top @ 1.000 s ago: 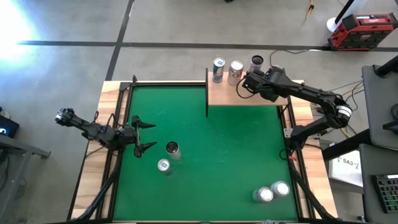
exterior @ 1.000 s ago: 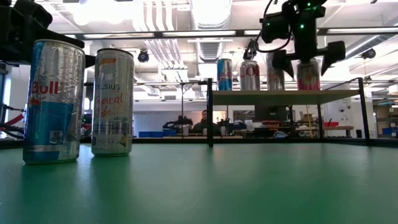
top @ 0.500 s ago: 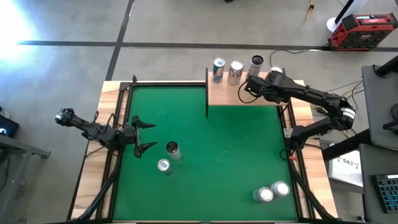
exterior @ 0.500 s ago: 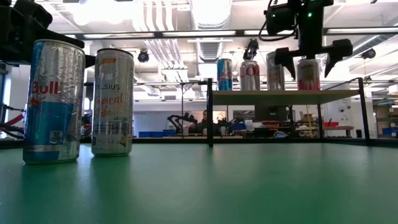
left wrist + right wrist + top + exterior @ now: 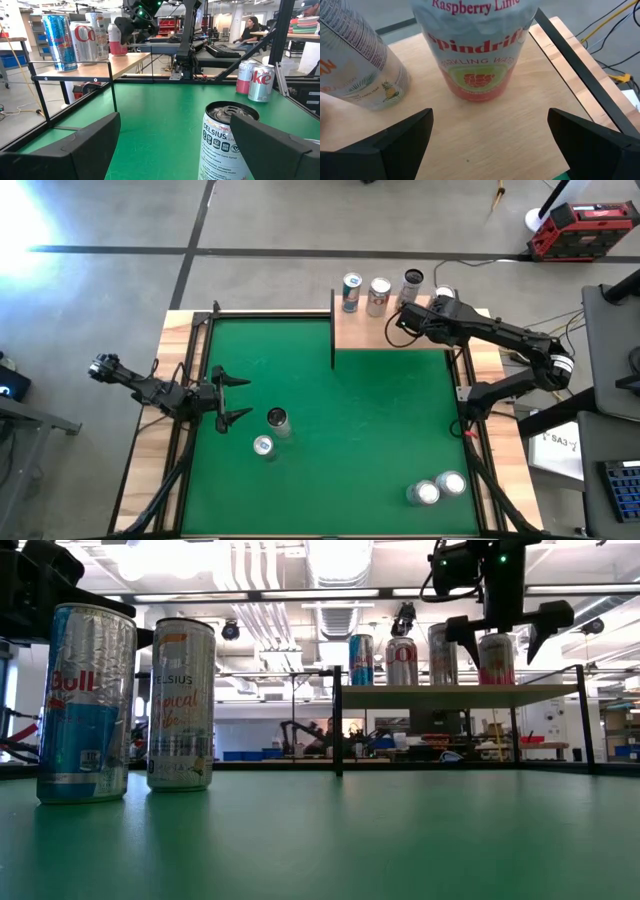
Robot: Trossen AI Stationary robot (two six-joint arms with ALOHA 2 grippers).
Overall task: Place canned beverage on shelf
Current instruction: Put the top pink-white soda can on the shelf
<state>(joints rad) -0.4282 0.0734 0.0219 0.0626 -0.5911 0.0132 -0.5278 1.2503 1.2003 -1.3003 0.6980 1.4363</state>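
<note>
Right gripper (image 5: 508,638), jaws spread, is hovering over the pink Spindrift can (image 5: 479,47) standing upright on the pale-wood shelf (image 5: 385,330) at the green counter's (image 5: 330,430) one o'clock corner, apparently about to grasp it. Left gripper (image 5: 228,398) is waiting spread at nine o'clock.

Over the last second the right arm's gripper (image 5: 509,628) has stayed above the flat pale-wood shelf on thin black posts (image 5: 455,690) and shifted toward its outer end, fingers spread, with the red-and-white raspberry-lime can (image 5: 496,658) standing free on the board.
</note>
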